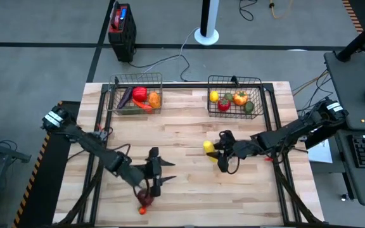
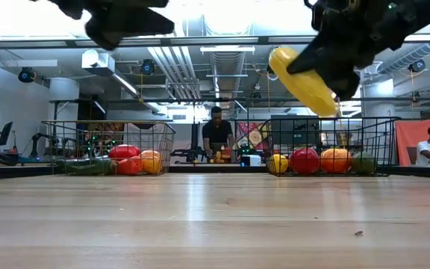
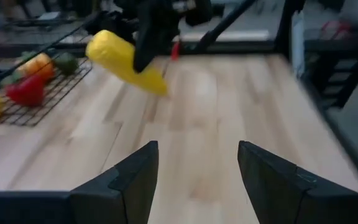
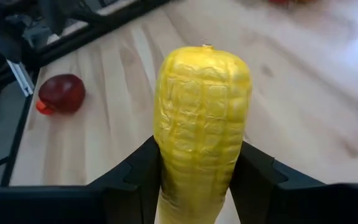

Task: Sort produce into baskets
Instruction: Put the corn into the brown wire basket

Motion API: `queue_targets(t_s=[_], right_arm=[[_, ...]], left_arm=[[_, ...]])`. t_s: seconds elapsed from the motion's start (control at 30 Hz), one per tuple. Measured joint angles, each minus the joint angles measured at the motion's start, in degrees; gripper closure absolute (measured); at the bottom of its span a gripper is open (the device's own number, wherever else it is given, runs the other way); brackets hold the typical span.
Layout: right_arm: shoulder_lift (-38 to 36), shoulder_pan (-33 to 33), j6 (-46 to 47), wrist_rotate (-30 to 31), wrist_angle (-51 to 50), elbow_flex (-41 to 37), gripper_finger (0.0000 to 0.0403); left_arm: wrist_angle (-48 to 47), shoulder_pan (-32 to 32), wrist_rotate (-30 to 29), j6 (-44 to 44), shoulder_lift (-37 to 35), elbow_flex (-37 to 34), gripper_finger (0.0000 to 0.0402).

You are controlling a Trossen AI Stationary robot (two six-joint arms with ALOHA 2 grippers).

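Two dark arms over a pale plank table [image 1: 189, 190], reaching inward from either side. Two wire-mesh baskets at the far edge: left basket [image 1: 114, 95] with red, orange, purple and green pieces; right basket [image 1: 258, 96] with a yellow, a red, an orange and two green pieces. Right gripper [image 1: 219, 151] near the table's middle, in front of the right basket and well short of it, fingers pinching a yellow corn cob [image 4: 202, 118]. Cob clamped between both fingers, its ridged end jutting out past the fingertips; lifted clear of the boards and tilted, as seen from table height [image 2: 303, 81]. Left gripper [image 1: 160, 172] toward the near edge, left of centre, fingers [image 3: 129, 180] spread apart with bare wood between them, gripping nothing. Just beside it, at the near edge, a small red fruit [image 1: 146, 200] lying on the table, apart from the fingers. Beyond the table, in the room behind, a person [image 2: 216, 133] standing between the two baskets.
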Motion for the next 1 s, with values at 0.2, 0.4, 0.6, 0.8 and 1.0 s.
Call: queue_targets(t_s=[0.2,0.4,0.6,0.8,1.0], right_arm=[[0.0,1.7,-8.1,2.5,3.9,0.0,0.0256],[1.5,3.4,-12.6,6.2,8.6,0.0,0.0256],[9.2,3.7,-16.2,5.9,20.2,0.0,0.0256],[17.9,4.8,-20.3,6.0,30.0,1.5,0.0256],[25.2,5.2,-25.4,5.9,30.8,9.1,0.0255]], left_arm=[[20.3,4.2,6.2,7.0,0.0,-6.3,0.0209],[28.5,6.9,6.2,8.9,0.0,-9.1,0.0209],[29.0,8.4,6.2,8.7,0.0,-9.2,0.0207],[29.9,8.6,6.3,9.0,-0.2,-9.0,0.0168],[29.1,9.3,6.3,9.8,-0.2,-9.5,0.0119]])
